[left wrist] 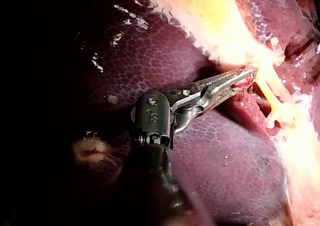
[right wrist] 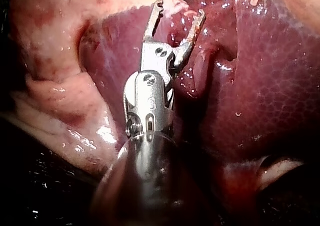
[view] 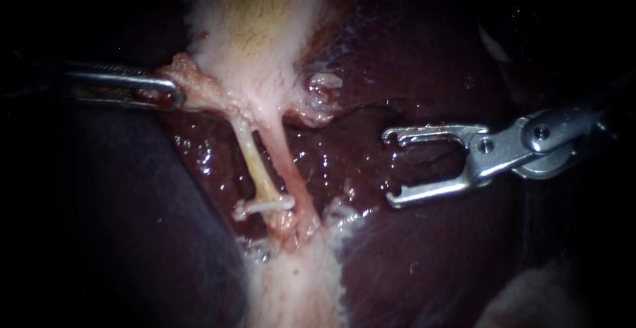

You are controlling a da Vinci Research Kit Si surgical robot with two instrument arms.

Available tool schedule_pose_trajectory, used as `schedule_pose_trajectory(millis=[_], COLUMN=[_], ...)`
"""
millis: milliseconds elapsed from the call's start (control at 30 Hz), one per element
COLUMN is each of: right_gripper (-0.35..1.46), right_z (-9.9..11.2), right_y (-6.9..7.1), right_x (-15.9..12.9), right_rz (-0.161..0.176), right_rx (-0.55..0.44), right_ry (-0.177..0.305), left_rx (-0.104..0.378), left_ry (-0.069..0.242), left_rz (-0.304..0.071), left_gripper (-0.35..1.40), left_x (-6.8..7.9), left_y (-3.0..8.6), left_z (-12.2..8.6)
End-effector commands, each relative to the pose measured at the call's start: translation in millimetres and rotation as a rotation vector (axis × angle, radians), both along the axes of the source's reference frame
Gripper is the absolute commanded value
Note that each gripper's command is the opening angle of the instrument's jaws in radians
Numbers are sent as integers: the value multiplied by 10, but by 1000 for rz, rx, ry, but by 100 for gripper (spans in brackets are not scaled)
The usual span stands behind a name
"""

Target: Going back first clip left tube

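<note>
Steel shows first at the far left, where my left instrument (view: pixel 173 95) comes in almost level. Its long jaws are closed on a pinkish fringe of tissue at the lower left corner of the gallbladder (view: pixel 258 30), one jaw on each side of it. The left wrist view shows the same pinch on that pale edge.

Below the gallbladder's narrowing base two tubes run downward side by side. The left tube (view: pixel 255 162) is pale yellow and thin. The right tube (view: pixel 291 179) is pinker and lies just beside it. A white clip (view: pixel 266 205) sits crosswise on the left tube near its lower end, just above where both tubes sink into pale tissue, and its ends stick out to either side.

Wet, dark red liver (view: pixel 424 56) lies around and behind all of this.

Further right, well apart from the clip and the tubes, my right instrument (view: pixel 389 167) comes in from the right edge. Its two hooked jaws stand wide apart and point toward the tubes. Only liver shows through the gap between them. The right wrist view also shows the jaws spread over glistening liver.
</note>
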State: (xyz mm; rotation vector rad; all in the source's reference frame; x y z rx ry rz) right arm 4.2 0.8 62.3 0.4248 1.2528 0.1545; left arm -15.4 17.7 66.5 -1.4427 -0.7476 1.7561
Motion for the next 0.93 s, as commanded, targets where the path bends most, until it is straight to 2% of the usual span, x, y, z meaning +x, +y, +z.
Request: schedule_pose_trajectory(millis=[33, 333, 533, 933], right_gripper=[50, 50, 50, 50], right_z=[0, 0, 0, -1], right_y=[0, -1, -1, -1], right_x=[0, 0, 0, 0], right_rz=[-1, -1, -1, -1], right_rx=[0, 0, 0, 0], right_ry=[0, 0, 0, 0], left_rx=[-2, -20, -24, -24], left_ry=[2, 10, 17, 15], left_rz=[-1, -13, -4, -3], left_gripper=[-35, -35, -35, -35], left_x=[-2, -24, -40, -43], left_y=[-1, -6, -5, -5], left_z=[3, 40, 58, 60])
